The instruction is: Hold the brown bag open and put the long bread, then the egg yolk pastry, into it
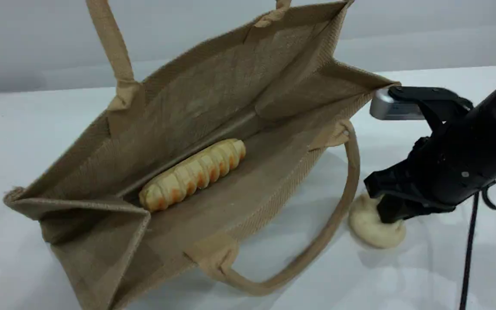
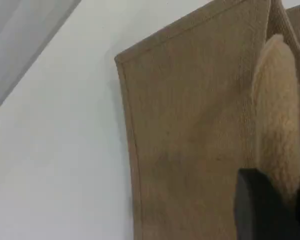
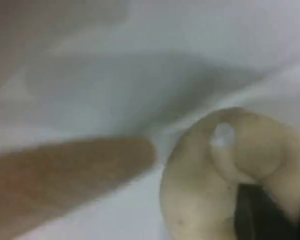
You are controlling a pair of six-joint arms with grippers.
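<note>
The brown bag (image 1: 213, 86) lies tilted with its mouth wide open toward the camera. The long bread (image 1: 194, 172) rests inside on its lower wall. Its far handle (image 1: 110, 43) rises past the top edge. In the left wrist view, my left gripper (image 2: 272, 210) is shut on that beige handle (image 2: 277, 115), beside the bag's woven side (image 2: 190, 140). The egg yolk pastry (image 1: 370, 226) sits on the table right of the bag. My right gripper (image 1: 388, 211) is down on it and shut on it, with its fingertip (image 3: 260, 215) pressed into the pastry's (image 3: 215, 190) creased top.
The bag's near handle (image 1: 342, 202) loops out over the white table (image 1: 424, 275), close to the pastry, and shows as a blurred tan strip (image 3: 65, 180). A black cable (image 1: 467, 258) hangs from the right arm. A grey wall stands behind.
</note>
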